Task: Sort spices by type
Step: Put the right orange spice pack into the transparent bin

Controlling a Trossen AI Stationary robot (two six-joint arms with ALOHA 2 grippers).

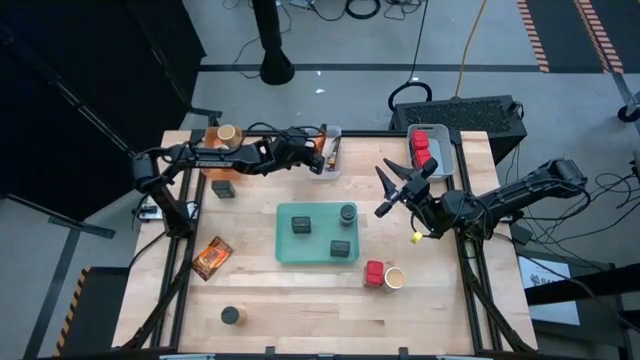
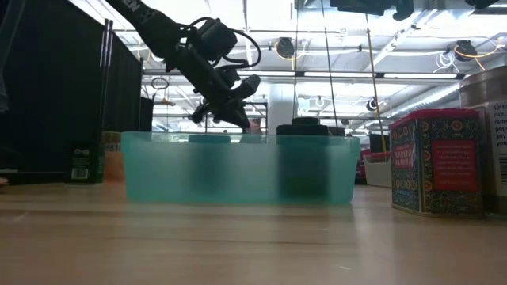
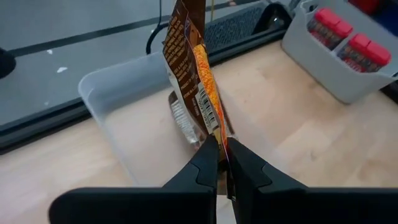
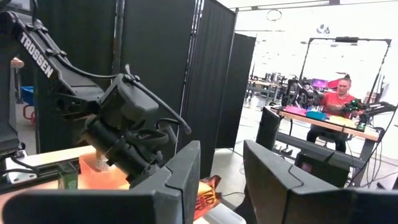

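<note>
Left jaws: we see the left gripper (image 3: 222,149) pinched tight on the bottom edge of a flat orange and brown printed spice packet (image 3: 196,74), over the clear plastic bin (image 3: 118,99) at the back of the counter (image 3: 298,130).
Right jaws: the right gripper (image 1: 388,190) hangs in the air with its jaws apart, holding nothing.
Risk: we think the thin packet may tip, catch the bin wall and fall outside.
Clear bin: one packet already lies inside.
Grey bin (image 1: 447,150): red-topped jars (image 1: 422,147).
Teal tray (image 1: 285,250): three dark grey spice blocks and jars (image 1: 301,225).
Orange bin (image 1: 212,150): a tan round jar (image 1: 228,133).
</note>
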